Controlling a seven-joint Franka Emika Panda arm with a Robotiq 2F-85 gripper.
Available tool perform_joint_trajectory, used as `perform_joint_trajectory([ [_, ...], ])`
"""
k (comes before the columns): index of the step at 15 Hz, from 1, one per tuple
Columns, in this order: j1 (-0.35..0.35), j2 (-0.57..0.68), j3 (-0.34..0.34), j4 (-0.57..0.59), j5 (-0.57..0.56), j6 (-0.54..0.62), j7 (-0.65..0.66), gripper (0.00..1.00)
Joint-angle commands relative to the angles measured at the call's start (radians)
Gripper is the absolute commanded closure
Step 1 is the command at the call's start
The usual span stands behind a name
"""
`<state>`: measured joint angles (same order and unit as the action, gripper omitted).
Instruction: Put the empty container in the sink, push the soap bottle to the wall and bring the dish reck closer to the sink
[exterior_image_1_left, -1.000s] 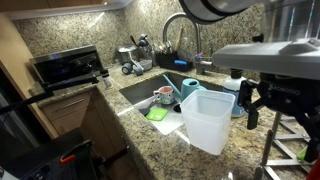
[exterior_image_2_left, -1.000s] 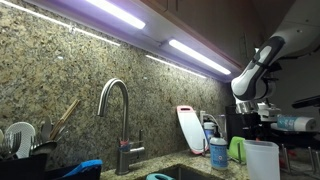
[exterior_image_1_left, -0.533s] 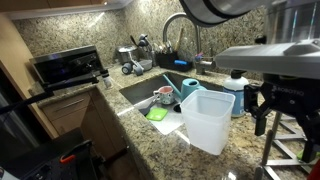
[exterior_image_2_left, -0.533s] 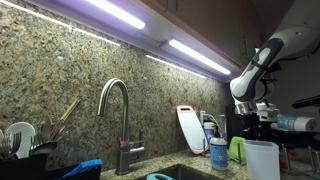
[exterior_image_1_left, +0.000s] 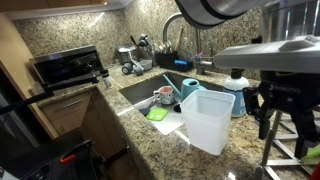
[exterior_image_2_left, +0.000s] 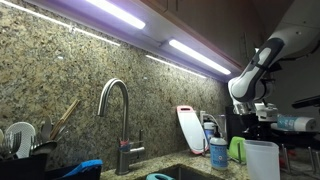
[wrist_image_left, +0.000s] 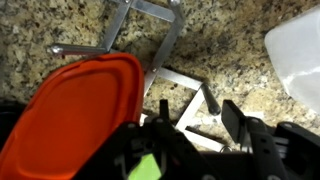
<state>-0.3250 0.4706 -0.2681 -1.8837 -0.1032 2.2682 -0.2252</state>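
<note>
**Kitchen counter, 1 arm at work, seen from the room.**

The gripper (exterior_image_1_left: 272, 110) hangs at the right end of the granite counter, directly above the dish rack (exterior_image_1_left: 287, 150). The rack is a grey wire frame that runs out of the lower right corner of that exterior view.

In the wrist view, the 2 dark fingers (wrist_image_left: 234, 122) stand apart, with the rack's wires crossing beneath them. Whether they press on a wire cannot be told. An orange-red lid (wrist_image_left: 75, 110) fills the left of the wrist view, lying by the rack's wires. A corner of the empty container (wrist_image_left: 300, 50) shows at the upper right, on bare granite.

The empty container (exterior_image_1_left: 208, 120) stands upright on the counter, just beside the near right corner of the sink (exterior_image_1_left: 138, 90) and not inside it. The basin holds 3 things:
- a teal jug (exterior_image_1_left: 190, 90)
- a mug (exterior_image_1_left: 163, 97)
- a green pad (exterior_image_1_left: 157, 114)

The soap bottle (exterior_image_1_left: 236, 98) stands behind the container, between it and the gripper, with its black pump on top. In an exterior view the soap bottle (exterior_image_2_left: 218, 153) is seen in front of a white cutting board (exterior_image_2_left: 190, 128) with a red edge. The board leans on the wall (exterior_image_2_left: 60, 90).

The curved faucet (exterior_image_2_left: 113, 100) rises at the back of the sink. A black utensil caddy (exterior_image_1_left: 170, 58) sits behind the basin, well apart from the rack.
</note>
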Motion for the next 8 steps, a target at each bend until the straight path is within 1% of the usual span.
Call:
perform_joint_trajectory([
  [1,0.004,0.001,0.003,0.004,-0.026,0.005,0.038,0.72],
  [4,0.008,0.002,0.004,0.003,-0.027,0.002,0.038,0.95],
  [5,0.010,0.001,0.004,-0.001,-0.029,0.003,0.039,0.99],
  [7,0.016,0.000,0.004,-0.006,-0.033,0.001,0.042,0.99],
  [8,0.017,0.000,0.002,-0.008,-0.036,0.007,0.045,0.97],
])
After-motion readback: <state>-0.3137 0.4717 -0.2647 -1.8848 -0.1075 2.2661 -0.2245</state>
